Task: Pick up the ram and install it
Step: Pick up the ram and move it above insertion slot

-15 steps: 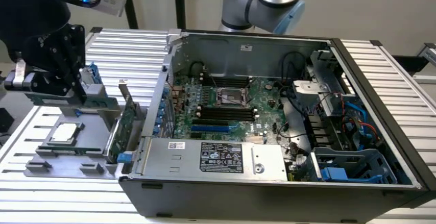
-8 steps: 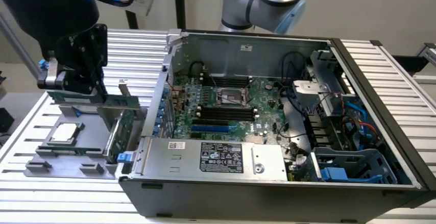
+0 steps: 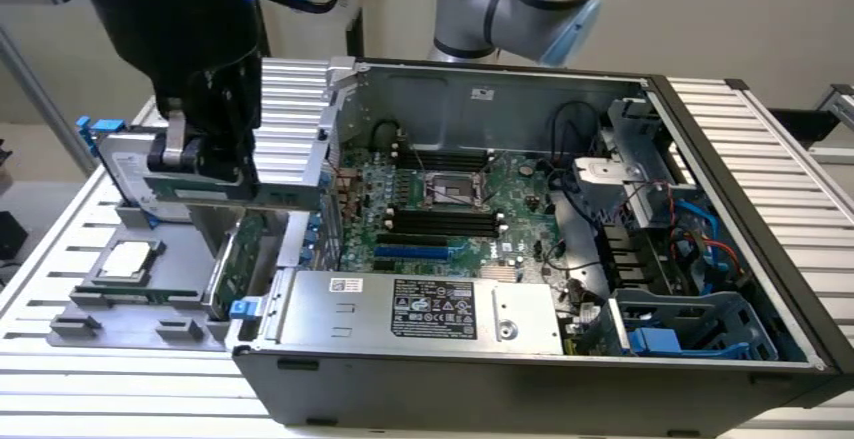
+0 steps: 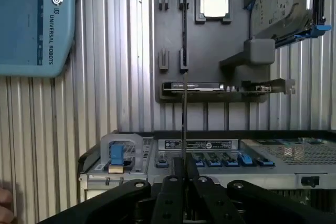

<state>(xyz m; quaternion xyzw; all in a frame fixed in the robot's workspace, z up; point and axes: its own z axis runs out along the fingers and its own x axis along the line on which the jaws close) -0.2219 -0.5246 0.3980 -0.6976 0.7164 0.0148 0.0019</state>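
1. Gripper: the black two-finger gripper (image 3: pixel 200 171) is clamped on the ram (image 3: pixel 260 196), a long, thin green circuit-board stick. In the wrist view the fingers (image 4: pixel 173 182) pinch it edge-on, so the ram (image 4: pixel 184 119) reads as a thin dark line.
2. Ram position: it is held level in the air at the exterior view's left, outside the open black computer case (image 3: pixel 747 159) and above the grey plastic parts tray (image 3: pixel 80 329).
3. Tray contents: a square silver processor chip (image 3: pixel 127 259) lies flat, and a larger green expansion card (image 3: pixel 247 254) stands on edge at the tray's side nearest the case. A silver hard drive with blue rails (image 4: pixel 283 3) sits at one corner of the tray.
4. Obstruction: the left wall of the case stands between the held ram and the black memory slots (image 3: pixel 441 221) on the green motherboard (image 3: pixel 521 199).
5. Near side of the case: a silver power-supply box (image 3: pixel 400 309) lies just in front of the slots.
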